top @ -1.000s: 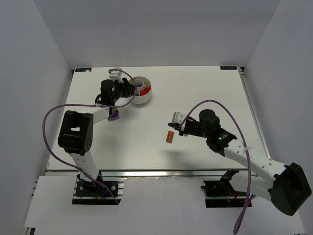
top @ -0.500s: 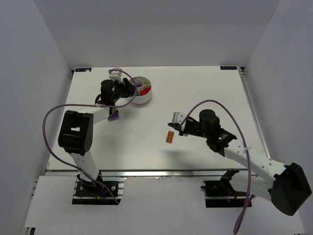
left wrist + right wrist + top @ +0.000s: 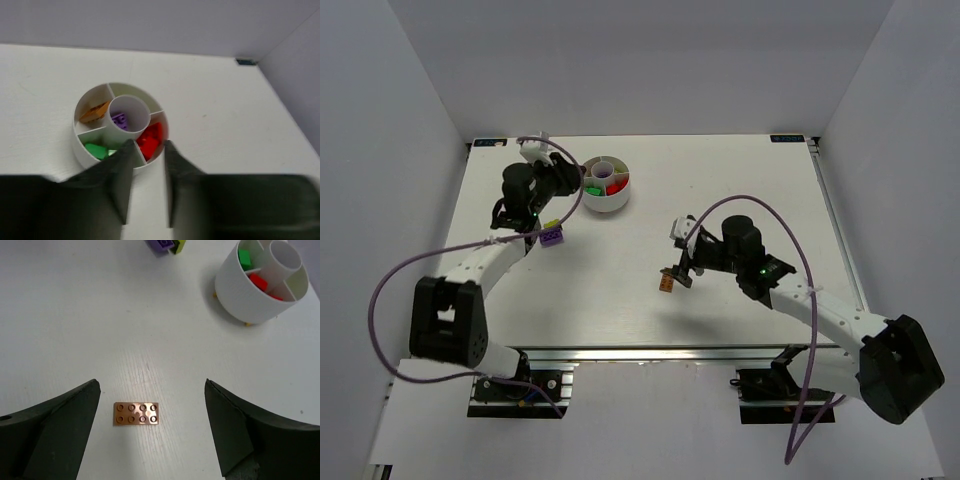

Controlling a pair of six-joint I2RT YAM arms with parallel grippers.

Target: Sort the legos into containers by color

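We log sorted legos (image 3: 150, 142) in dish (image 3: 79, 150); orange brick (image 3: 136, 413) and purple-lime pair (image 3: 551, 235) unsorted on worktop (image 3: 740, 180); right tool (image 3: 150, 382) spread astride the orange; left tool (image 3: 149, 145) parted, seemingly empty.

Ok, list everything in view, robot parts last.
table: one, white, under everything.
dish: one, white, round, far side of the table.
loose orange brick: one, on the table under the right hand.
loose purple brick: one, on the table by the left arm.
lime-yellow brick: one, beside the loose purple brick.
dish contents: orange piece, red piece and green piece in separate wedges, purple piece in the centre well; counts unclear.
cables: two, purple, one per arm.
left arm, right arm: white and black.
left hand: black, open, empty, facing the dish.
right hand: black, open, empty.
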